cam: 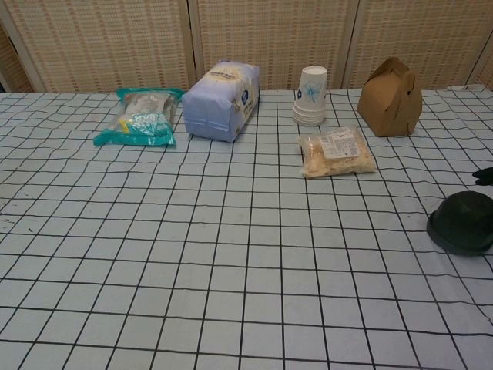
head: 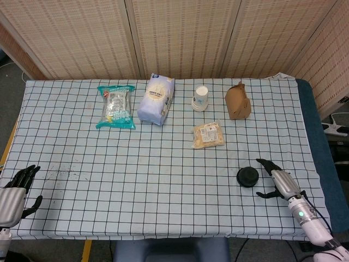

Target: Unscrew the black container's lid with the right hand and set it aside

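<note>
On checked table (head: 82, 158): one black container (head: 247, 177), two hands, cups (head: 200, 99) perhaps stacked.

We see a table (head: 163, 164) covered with a white cloth (head: 82, 153) printed in a black grid. A folding screen (head: 180, 33) of woven cane panels in pale wooden frames stands along its 12 o'clock edge. Grey floor (head: 11, 82) shows at 9 o'clock. Lighting is even and diffuse.
</note>
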